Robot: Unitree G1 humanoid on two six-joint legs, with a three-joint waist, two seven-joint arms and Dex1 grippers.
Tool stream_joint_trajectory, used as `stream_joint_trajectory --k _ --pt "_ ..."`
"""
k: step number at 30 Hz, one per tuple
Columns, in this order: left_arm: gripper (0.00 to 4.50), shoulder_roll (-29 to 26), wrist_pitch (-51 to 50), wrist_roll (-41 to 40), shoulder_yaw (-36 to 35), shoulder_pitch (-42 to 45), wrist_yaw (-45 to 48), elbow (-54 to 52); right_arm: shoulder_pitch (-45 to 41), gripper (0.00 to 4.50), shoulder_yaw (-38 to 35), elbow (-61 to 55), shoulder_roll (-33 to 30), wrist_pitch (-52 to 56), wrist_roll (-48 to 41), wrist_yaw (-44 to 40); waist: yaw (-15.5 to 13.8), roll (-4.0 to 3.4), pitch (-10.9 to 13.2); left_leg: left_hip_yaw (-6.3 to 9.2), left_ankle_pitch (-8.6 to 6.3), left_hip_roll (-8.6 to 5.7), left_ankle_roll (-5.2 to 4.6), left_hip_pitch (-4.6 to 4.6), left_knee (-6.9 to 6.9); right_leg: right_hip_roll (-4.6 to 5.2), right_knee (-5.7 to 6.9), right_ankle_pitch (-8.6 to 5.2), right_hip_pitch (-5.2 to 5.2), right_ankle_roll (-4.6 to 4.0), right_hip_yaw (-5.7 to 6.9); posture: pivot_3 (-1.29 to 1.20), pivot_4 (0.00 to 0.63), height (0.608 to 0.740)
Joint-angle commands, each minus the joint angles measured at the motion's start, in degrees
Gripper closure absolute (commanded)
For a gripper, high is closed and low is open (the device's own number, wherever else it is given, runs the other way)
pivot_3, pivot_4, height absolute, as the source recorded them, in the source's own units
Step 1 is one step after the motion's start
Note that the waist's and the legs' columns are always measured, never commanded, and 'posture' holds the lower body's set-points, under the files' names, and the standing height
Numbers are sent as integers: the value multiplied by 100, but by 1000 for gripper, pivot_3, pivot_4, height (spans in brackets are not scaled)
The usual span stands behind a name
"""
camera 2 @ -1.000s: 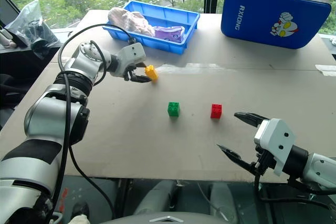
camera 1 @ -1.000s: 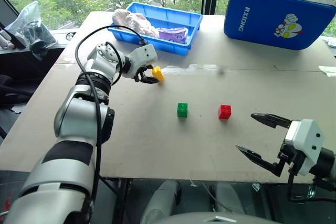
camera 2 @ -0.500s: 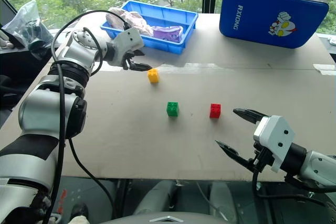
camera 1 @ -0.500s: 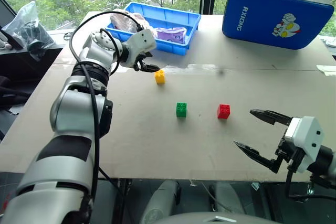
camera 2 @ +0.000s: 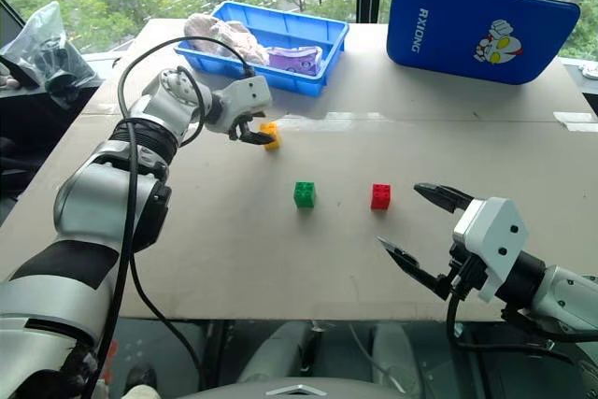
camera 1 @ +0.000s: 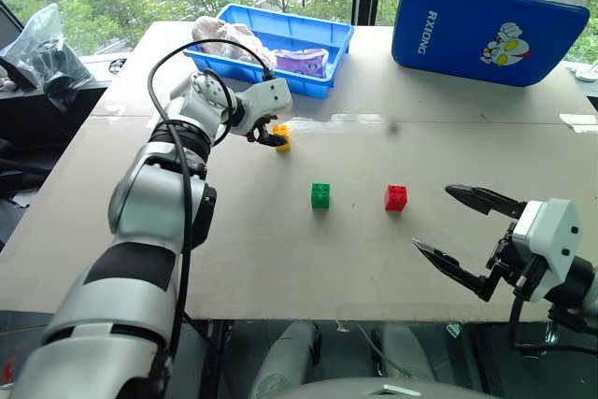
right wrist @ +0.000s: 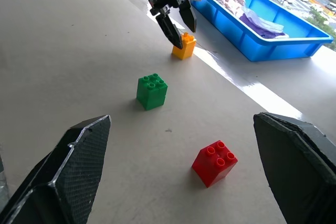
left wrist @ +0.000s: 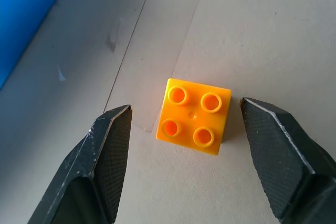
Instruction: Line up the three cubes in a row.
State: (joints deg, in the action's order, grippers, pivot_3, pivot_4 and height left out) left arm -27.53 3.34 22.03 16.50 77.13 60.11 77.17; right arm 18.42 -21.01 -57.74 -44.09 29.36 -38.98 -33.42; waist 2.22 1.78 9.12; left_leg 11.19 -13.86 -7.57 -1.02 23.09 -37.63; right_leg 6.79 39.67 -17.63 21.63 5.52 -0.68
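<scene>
Broadly, grey-brown table across the whole scene, windows with trees behind; blue zip case with cartoon print standing at far right edge; blue tray at far centre, holding crumpled cloth and a purple item; clear plastic bag off the table's far left.

Left gripper reaching out over far-centre of table, pointing down and to the right; fingers spread, one on either side of yellow cube, a visible gap each side, nothing clenched; cube resting flat on table, studs up, just in front of tray.

Right gripper hovering near front-right table edge, roughly level; fingers splayed wide, holding nothing; well apart from all cubes.

Green cube near table centre, studs up, standing alone; red cube beside it to the right, small gap between, about level with green across the table; yellow cube farther back and to the left of green, out of line with the other two; row not yet formed.
</scene>
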Motion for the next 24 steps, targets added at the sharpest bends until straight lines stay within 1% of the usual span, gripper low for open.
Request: stream_joint_trajectory --k 1,2,4,5,7,8,11,13,15,17,19,24 --pt "1154 70 40 90 8 -1 -221 31 25 0 -80 -226 -118 -167 -74 131 0 0 0 0 0 0 0 0 0 0 0 0 0 0 0 0 150 740" --pt "1154 97 25 90 -14 -12 -248 39 51 0 -101 -226 -154 -202 -94 168 1 1 1 0 0 0 0 0 -1 0 0 0 0 0 0 0 150 740" --pt "1677 138 8 103 -38 -31 -305 57 117 0 -138 -226 -217 -272 -123 233 1 2 1 0 0 0 0 0 -1 0 1 0 0 0 0 0 150 740" --pt "1976 146 21 124 -31 -51 -333 64 157 0 -138 -226 -256 -314 -118 278 1 2 1 0 0 0 0 0 -1 0 1 0 0 0 0 0 150 740" --pt "2937 158 47 144 -34 -76 -382 70 247 0 -133 -226 -324 -406 -112 360 -3 4 -4 0 0 0 0 0 -1 0 1 0 0 0 0 0 150 740" --pt "3236 159 45 124 -60 -79 -384 70 286 0 -120 -226 -362 -457 -116 413 -3 4 -4 -1 0 0 0 -5 -1 1 4 0 -2 0 -1 0 150 740" --pt "3221 106 71 17 -169 -58 -240 56 411 0 -95 -226 -452 -617 -131 545 0 5 -4 -2 0 0 0 -6 -3 0 9 0 -2 0 -2 0 150 740" --pt "3221 -8 115 -153 -331 -21 76 22 451 0 -67 -226 -487 -667 -127 598 3 6 -4 -2 0 0 0 -6 -5 0 9 0 -2 0 -2 0 150 740" --pt "3221 -111 167 -365 -526 5 492 -24 435 0 -14 -226 -496 -661 -90 627 15 8 -2 -3 0 0 0 -5 -5 0 9 0 -1 0 -2 0 150 740" --pt "3221 -233 105 -685 -768 -7 1245 -119 292 0 78 -226 -469 -587 -63 611 18 8 -2 -3 0 0 0 -4 -5 -1 9 0 0 0 -2 0 150 740" --pt "3221 -377 118 -964 -927 -148 2009 -308 76 0 232 -186 -448 -511 -40 550 19 8 -2 -3 0 0 0 -3 -6 -1 8 0 1 0 -1 0 150 740" --pt "3221 -620 533 -1321 -948 -913 2934 -1184 -299 0 514 66 -466 -485 -29 259 17 6 -4 -5 0 2 0 -8 -6 0 9 0 -2 0 -4 0 150 740"
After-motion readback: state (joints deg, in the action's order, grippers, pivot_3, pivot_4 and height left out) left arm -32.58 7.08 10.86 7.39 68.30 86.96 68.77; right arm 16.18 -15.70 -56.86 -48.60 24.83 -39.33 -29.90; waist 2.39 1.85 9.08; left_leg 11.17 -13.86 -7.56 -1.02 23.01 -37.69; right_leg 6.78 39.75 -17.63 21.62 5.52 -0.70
